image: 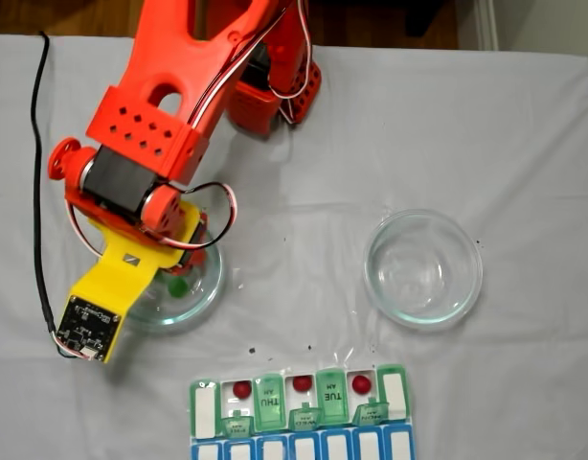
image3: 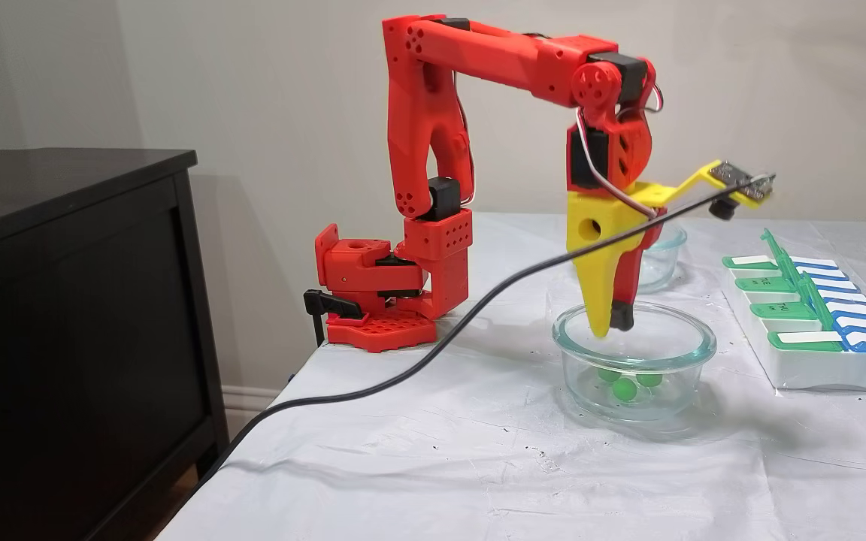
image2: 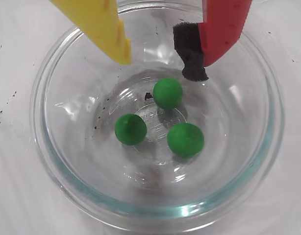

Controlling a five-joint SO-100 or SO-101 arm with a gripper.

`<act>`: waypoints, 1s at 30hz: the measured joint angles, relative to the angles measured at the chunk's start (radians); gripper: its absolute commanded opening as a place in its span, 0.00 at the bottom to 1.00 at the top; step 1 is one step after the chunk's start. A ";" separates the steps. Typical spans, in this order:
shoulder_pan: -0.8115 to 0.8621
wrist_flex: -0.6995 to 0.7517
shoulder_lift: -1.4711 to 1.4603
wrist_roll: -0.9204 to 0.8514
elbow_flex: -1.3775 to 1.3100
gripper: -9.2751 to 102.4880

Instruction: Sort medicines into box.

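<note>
Three bright green medicines (image2: 167,93) (image2: 130,129) (image2: 185,139) lie at the bottom of a clear glass dish (image2: 52,161). My gripper (image2: 160,66) hangs open just above them, and nothing is between its yellow finger (image2: 116,39) and its red foam-padded finger (image2: 194,68). In a fixed view the gripper (image3: 606,327) has its tips at the dish's rim (image3: 632,353). Three dark red medicines (image: 241,389) (image: 302,383) (image: 361,384) sit in open compartments of the box (image: 275,407), one per compartment, with shut THU and TUE lids between them.
A second glass dish (image: 423,268) stands empty to the right in a fixed view. A black cable (image3: 403,376) runs from the wrist camera across the white cloth. A dark cabinet (image3: 65,300) stands beside the table's edge. The arm's base (image3: 380,300) is clamped at the table's edge.
</note>
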 measured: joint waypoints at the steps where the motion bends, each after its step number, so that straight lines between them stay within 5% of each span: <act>1: 0.005 -0.006 -0.006 -0.003 0.000 0.25; 30: -0.023 -0.127 -0.014 0.026 0.126 0.27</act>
